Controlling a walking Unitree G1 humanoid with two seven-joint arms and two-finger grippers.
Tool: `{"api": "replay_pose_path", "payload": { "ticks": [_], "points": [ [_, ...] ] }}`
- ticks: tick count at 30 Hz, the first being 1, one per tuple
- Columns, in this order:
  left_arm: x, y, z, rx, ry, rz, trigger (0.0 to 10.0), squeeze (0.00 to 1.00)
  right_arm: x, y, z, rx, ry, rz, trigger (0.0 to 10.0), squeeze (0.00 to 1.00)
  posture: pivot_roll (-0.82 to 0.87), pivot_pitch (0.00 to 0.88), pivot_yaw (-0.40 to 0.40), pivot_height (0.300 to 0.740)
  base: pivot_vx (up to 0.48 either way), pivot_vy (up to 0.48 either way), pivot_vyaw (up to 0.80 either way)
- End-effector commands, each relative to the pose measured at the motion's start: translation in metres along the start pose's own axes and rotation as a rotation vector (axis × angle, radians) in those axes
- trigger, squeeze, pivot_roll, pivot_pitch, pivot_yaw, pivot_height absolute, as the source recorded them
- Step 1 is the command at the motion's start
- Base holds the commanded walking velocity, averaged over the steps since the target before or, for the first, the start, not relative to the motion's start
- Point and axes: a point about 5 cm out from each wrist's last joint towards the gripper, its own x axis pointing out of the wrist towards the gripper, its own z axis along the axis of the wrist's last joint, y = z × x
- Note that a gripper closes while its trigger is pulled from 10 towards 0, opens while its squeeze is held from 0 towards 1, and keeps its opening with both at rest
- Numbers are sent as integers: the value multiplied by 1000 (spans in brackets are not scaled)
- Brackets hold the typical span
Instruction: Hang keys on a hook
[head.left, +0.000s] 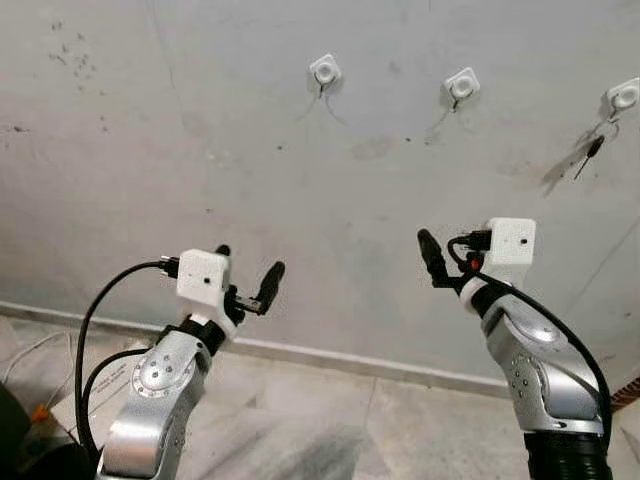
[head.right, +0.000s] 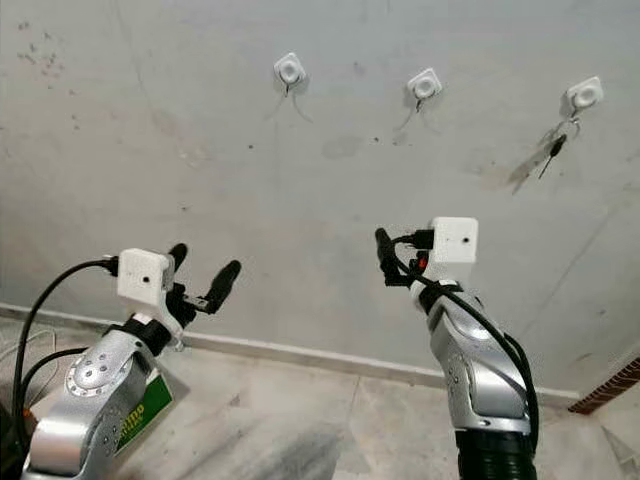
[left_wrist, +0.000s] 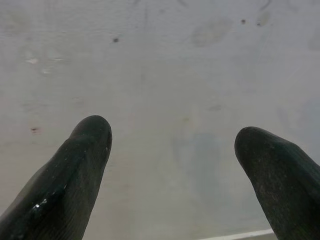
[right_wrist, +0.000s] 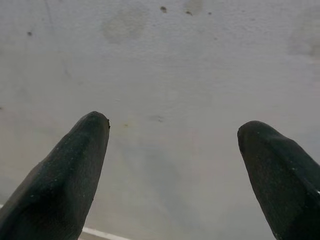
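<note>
Three white hooks are fixed high on the grey wall: a left hook (head.left: 325, 70), a middle hook (head.left: 461, 86) and a right hook (head.left: 623, 97). A dark key (head.left: 592, 150) hangs on a ring from the right hook and casts a slanted shadow. My left gripper (head.left: 250, 258) is raised low before the wall, open and empty, well below the left hook. My right gripper (right_wrist: 174, 124) is also open with nothing between its fingers; it faces bare wall below the middle hook, and one black finger (head.left: 432, 258) points up.
A pale skirting strip (head.left: 330, 358) runs along the foot of the wall above a tiled floor (head.left: 330, 430). Black cables (head.left: 90, 340) loop off my left arm. A green and white box (head.right: 140, 420) lies at the lower left. Brickwork (head.right: 615, 385) shows at the lower right.
</note>
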Motion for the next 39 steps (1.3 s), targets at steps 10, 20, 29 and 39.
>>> {"api": "replay_pose_path", "payload": {
  "ticks": [10,20,29,39],
  "points": [
    [11,-4,10,30,-66,14,10000,0,10,19,16,-69,-24,75,10000,0,-17,0,-65,740,0,0,0],
    [10,-7,4,27,-47,8,10000,0,6,21,15,-136,-50,60,10000,0,-21,0,-27,740,0,0,0],
    [10,-5,4,14,-39,-7,10000,0,7,21,11,-68,-41,48,10000,0,-8,0,-7,740,0,0,-178],
    [12,-7,1,-26,-15,-16,10000,0,10,23,9,-67,-39,50,10000,0,-7,0,3,740,0,0,-793]
  ]
}}
